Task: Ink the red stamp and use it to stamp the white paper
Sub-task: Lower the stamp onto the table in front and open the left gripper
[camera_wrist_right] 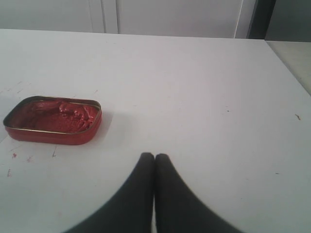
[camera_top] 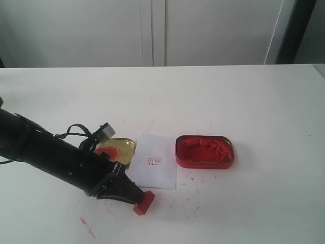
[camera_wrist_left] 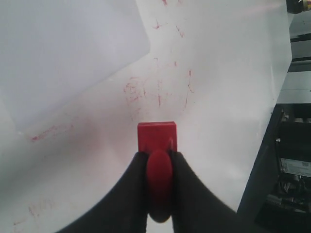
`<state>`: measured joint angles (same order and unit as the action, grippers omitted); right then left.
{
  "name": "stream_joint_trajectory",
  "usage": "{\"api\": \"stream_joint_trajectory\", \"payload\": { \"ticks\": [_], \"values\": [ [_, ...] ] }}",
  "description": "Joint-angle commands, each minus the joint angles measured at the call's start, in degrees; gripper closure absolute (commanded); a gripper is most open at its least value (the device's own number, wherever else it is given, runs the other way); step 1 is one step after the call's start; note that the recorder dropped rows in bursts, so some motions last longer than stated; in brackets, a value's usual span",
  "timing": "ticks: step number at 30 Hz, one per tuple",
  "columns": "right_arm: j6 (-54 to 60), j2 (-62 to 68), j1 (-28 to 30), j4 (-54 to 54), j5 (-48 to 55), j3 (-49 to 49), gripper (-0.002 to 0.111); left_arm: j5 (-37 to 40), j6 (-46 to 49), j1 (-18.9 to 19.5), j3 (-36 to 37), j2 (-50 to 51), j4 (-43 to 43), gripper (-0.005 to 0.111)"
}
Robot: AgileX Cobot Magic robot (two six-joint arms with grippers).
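Observation:
The red stamp [camera_top: 144, 203] sits low over the table near the front, just in front of the white paper [camera_top: 155, 175]; whether it touches the table I cannot tell. My left gripper [camera_top: 136, 199] is shut on its handle. The left wrist view shows the stamp [camera_wrist_left: 156, 137] between the black fingers [camera_wrist_left: 133, 182] of the left gripper [camera_wrist_left: 159, 156], with the paper [camera_wrist_left: 68, 53] beyond it. The paper bears a small red print [camera_top: 155, 161]. My right gripper [camera_wrist_right: 154, 157] is shut on nothing, over bare table, apart from the red ink tin [camera_wrist_right: 53, 119].
The red ink tin [camera_top: 204, 151] stands right of the paper. The gold lid [camera_top: 118, 149] smeared with red lies left of it, partly behind my left arm. Red smears mark the table [camera_top: 87, 226] near the front. The table's edge [camera_wrist_left: 265, 145] shows in the left wrist view.

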<state>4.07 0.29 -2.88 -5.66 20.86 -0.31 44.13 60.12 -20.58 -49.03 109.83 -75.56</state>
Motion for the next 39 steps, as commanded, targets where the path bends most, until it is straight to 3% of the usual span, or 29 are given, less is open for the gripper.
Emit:
{"api": "stream_joint_trajectory", "payload": {
  "ticks": [1, 12, 20, 30, 39],
  "values": [
    [0.2, -0.3, -0.1, 0.0, -0.8, 0.3, 0.108, 0.7, 0.3, -0.3, 0.5, 0.0, -0.6, 0.107],
    [0.2, -0.3, -0.1, 0.0, -0.8, 0.3, 0.108, 0.0, 0.1, -0.3, 0.5, 0.6, -0.2, 0.105],
    [0.2, -0.3, -0.1, 0.0, -0.8, 0.3, 0.108, -0.7, 0.1, -0.3, 0.5, 0.6, -0.2, 0.075],
    [0.2, -0.3, -0.1, 0.0, -0.8, 0.3, 0.108, -1.2, -0.1, -0.2, 0.5, 0.6, -0.6, 0.074],
    [0.2, -0.3, -0.1, 0.0, -0.8, 0.3, 0.108, -3.7, -0.1, -0.2, 0.3, -0.4, -0.2, 0.066]
  ]
}}
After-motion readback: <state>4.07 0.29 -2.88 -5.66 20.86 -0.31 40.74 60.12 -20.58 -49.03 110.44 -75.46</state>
